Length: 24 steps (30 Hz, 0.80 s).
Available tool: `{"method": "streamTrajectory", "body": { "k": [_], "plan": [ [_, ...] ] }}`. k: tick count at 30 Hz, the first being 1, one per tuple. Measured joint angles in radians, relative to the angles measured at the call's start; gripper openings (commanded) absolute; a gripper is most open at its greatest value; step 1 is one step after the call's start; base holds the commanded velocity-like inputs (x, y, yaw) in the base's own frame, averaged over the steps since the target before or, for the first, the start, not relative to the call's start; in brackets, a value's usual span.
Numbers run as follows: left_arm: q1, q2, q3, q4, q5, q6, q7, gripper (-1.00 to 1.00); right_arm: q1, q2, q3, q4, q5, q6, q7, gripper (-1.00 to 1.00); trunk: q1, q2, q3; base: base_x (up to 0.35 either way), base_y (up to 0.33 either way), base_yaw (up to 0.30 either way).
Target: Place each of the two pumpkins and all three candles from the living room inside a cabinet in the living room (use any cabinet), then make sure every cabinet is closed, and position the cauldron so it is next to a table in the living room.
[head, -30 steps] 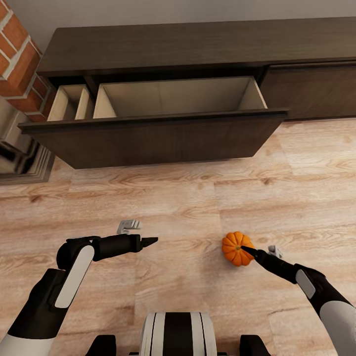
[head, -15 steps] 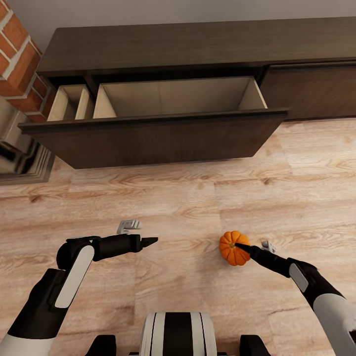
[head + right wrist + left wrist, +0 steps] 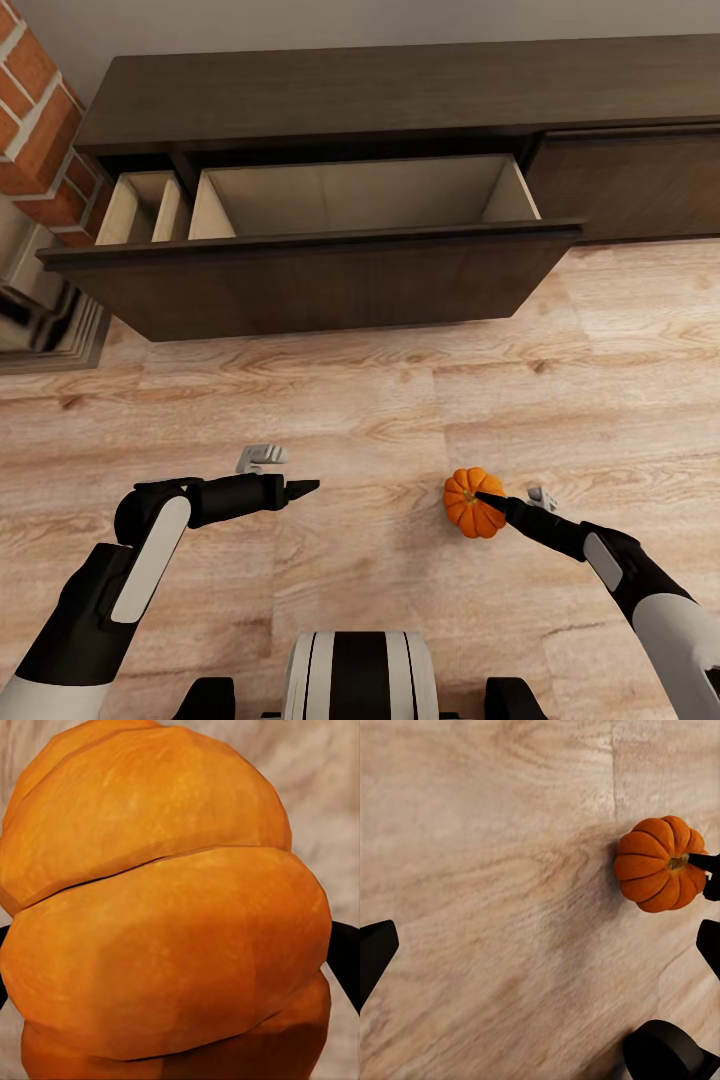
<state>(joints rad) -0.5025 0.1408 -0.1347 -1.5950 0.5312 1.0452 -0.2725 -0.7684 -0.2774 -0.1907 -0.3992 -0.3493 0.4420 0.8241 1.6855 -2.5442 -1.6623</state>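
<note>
The right gripper (image 3: 492, 503) is clamped on a pumpkin (image 3: 471, 502), a finger on either side of its ribbed body, seemingly to carry it to storage. That pumpkin sits low over the wood floor (image 3: 400, 400), well short of the cabinet (image 3: 400, 90), whose wide drawer (image 3: 310, 280) stands pulled out to receive it. The left gripper (image 3: 303, 488), on the pumpkin's far side from the right arm, holds nothing, fingers spread.
</note>
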Motion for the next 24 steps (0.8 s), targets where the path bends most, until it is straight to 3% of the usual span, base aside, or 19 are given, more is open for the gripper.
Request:
{"method": "streamTrajectory", "body": {
  "k": [24],
  "plan": [
    [0.000, 0.000, -0.001, 0.000, 0.000, 0.000, 0.000, 1.00, 0.000, -0.001, 0.001, -0.002, 0.000, 0.000, -0.001, -1.00, 0.000, 0.000, 0.000, 0.000, 0.000, 0.000]
  ]
}}
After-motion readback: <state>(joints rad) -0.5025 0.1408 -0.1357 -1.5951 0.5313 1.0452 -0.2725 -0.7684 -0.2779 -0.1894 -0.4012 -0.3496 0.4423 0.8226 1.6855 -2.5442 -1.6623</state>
